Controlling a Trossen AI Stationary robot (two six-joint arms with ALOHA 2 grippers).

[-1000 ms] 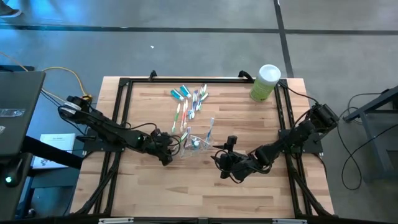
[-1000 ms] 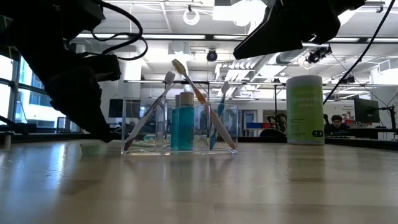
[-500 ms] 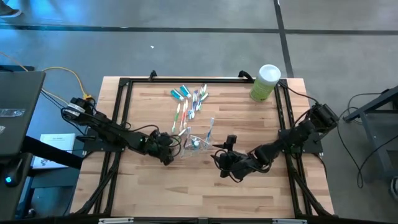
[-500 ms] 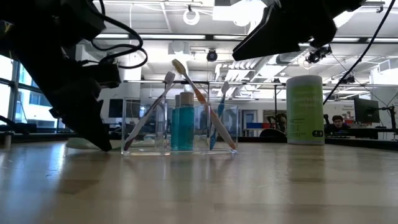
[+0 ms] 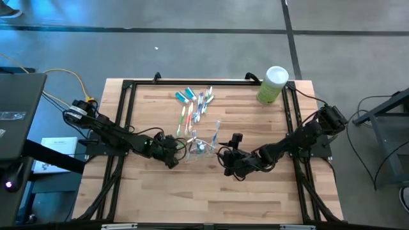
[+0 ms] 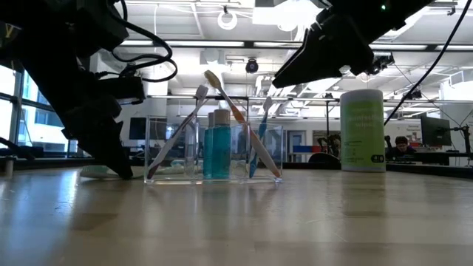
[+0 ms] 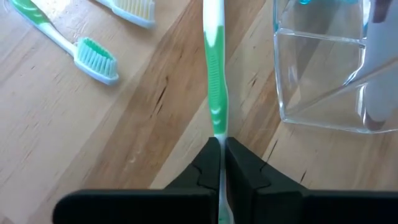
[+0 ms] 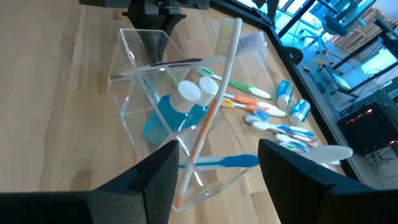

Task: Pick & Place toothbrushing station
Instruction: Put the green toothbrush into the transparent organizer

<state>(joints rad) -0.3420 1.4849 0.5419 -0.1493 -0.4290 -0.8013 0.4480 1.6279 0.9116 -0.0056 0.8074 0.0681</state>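
Left pincer (image 7: 221, 163) clamped on green toothbrush (image 7: 214, 93) beside clear cup (image 7: 323, 81). Lift straight off desk (image 7: 74, 137), tilt head-up, avoid cup wall. Right pincer (image 8: 214, 171) apart, empty.

— Pinched between the left gripper (image 7: 221, 163) fingers?
— A green-and-white toothbrush (image 7: 215, 93), flat on the wooden table (image 7: 124, 130).
— Nearby?
— A clear cup (image 7: 320, 81); two loose brushes (image 7: 93, 59) opposite.

Left pincer (image 7: 219, 163) now shut on green toothbrush (image 7: 214, 93)
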